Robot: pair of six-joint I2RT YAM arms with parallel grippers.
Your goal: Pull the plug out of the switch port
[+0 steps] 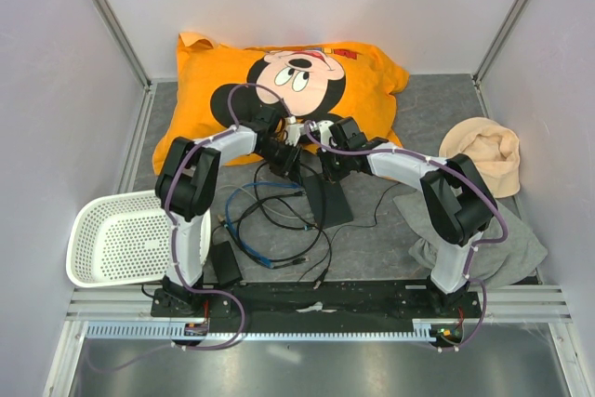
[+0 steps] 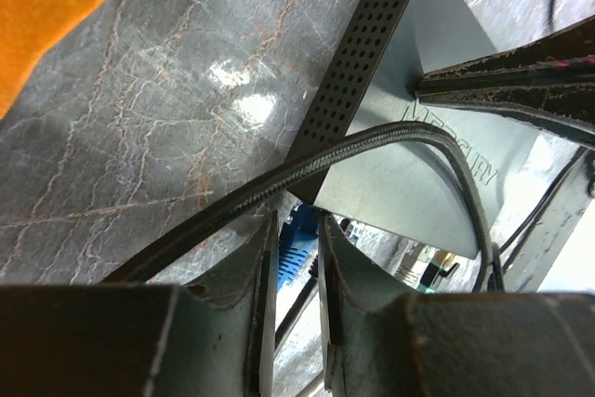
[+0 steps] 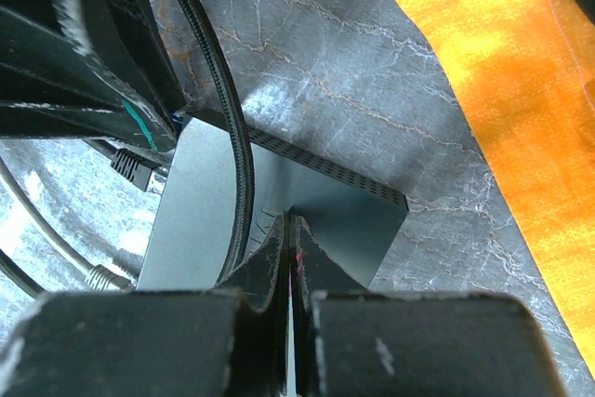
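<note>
Switch box (image 2: pixel 400 188): dark, matt, smooth top, looks like metal; side w/ lots of tiny holes. Table (image 2: pixel 139 137): gray stone look, smooth, a bit shiny. Thick cable (image 2: pixel 279 178): black, woven, rough. Blue plug (image 2: pixel 296 244): plastic. Far pillow (image 1: pixel 214 81): orange cloth. Left basket (image 1: pixel 76 253): white plastic. Right towel (image 1: pixel 483 155): fuzzy cloth. Right gripper (image 3: pixel 291 225): black, matt, scuffed.

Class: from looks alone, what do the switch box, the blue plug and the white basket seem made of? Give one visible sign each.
The switch box: probably painted sheet metal, matte black; crisp edges, punched vent holes. The blue plug: likely moulded plastic, slightly glossy; mostly hidden. The white basket: plastic, smooth; moulded lattice walls.
</note>
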